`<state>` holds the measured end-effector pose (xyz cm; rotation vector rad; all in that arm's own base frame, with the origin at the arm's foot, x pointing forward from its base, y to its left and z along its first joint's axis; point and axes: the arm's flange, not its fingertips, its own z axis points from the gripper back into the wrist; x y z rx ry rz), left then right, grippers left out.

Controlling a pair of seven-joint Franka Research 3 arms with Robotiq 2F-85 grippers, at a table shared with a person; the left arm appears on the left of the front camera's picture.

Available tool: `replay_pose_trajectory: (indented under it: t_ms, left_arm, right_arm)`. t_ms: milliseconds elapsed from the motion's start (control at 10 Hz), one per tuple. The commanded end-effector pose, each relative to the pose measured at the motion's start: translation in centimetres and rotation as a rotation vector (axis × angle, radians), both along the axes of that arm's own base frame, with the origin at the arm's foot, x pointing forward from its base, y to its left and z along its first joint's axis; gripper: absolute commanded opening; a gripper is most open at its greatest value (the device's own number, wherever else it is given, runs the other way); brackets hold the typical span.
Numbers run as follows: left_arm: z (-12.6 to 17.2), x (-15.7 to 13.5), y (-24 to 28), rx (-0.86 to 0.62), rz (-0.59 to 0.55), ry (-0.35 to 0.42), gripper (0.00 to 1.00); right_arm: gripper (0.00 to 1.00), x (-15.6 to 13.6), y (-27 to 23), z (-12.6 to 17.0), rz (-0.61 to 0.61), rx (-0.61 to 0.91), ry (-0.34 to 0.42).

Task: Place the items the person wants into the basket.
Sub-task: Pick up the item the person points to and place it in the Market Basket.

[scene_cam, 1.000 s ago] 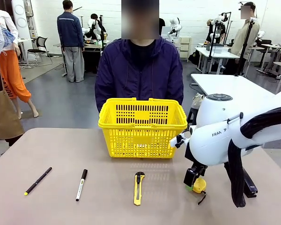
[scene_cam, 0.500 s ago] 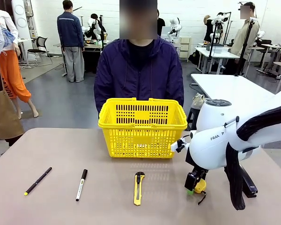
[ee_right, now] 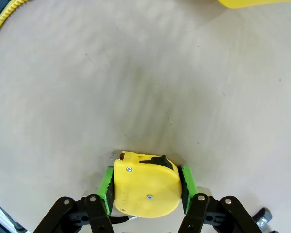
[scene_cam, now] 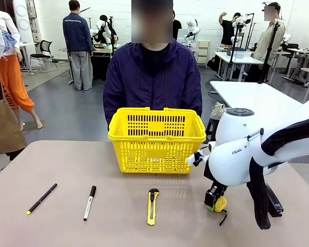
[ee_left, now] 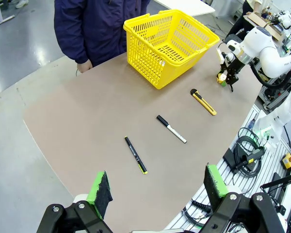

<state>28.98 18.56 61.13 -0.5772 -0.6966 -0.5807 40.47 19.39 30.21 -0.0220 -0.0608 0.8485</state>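
Observation:
My right gripper (scene_cam: pixel 212 202) (ee_right: pixel 146 183) is shut on the small yellow tape measure (scene_cam: pixel 220 204) (ee_right: pixel 146 187) at the table's front right, its green pads (ee_right: pixel 106 183) pressed to both sides. The tape's black strap hangs below it. A black pen with a yellow tip (scene_cam: pixel 41 198) (ee_left: pixel 136 155) and a white marker with a black cap (scene_cam: pixel 89 203) (ee_left: pixel 171 128) lie at the front left. The yellow basket (scene_cam: pixel 157 139) (ee_left: pixel 169 41) stands mid-table before the person (scene_cam: pixel 153 77). My left gripper (ee_left: pixel 158 184) hangs open high above the table, holding nothing.
A yellow-and-black utility knife (scene_cam: pixel 152 206) (ee_left: pixel 203 95) lies in front of the basket. A black stapler (scene_cam: pixel 274 201) sits at the far right behind my right arm's cable. The person's hand (ee_left: pixel 84 65) rests at the far table edge.
My right gripper has closed on the tape measure and the arm has shifted slightly. Pen, marker, knife and basket have not moved.

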Motion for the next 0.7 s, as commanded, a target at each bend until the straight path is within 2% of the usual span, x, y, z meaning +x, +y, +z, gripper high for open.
replay_pose_trajectory:
  t_ms: [0,100,200,300,400,600]
  left_arm:
    - [0.1,-0.1,0.2,-0.009,-0.016,-0.019,1.00]
    - [0.1,-0.1,0.2,-0.009,-0.016,-0.019,1.00]
    - [0.1,-0.1,0.2,-0.009,-0.016,-0.019,1.00]
    - [0.1,-0.1,0.2,-0.009,-0.016,-0.019,1.00]
    - [0.1,-0.1,0.2,-0.009,-0.016,-0.019,1.00]
    - [0.1,-0.1,0.2,-0.009,-0.016,-0.019,1.00]
  right_arm:
    - [0.15,0.1,-0.5,-0.5,0.007,-0.024,-0.022]
    - [0.08,-0.2,-0.4,0.1,-0.003,-0.031,-0.025]
    - [0.00,-1.2,-0.1,2.2,-0.039,-0.033,-0.012]
    - [0.01,-2.8,0.8,6.3,-0.059,-0.048,-0.016]
    - [0.01,-4.7,1.7,11.6,-0.050,-0.069,-0.064]
    - [0.01,-7.3,3.3,22.1,-0.004,-0.152,-0.099]
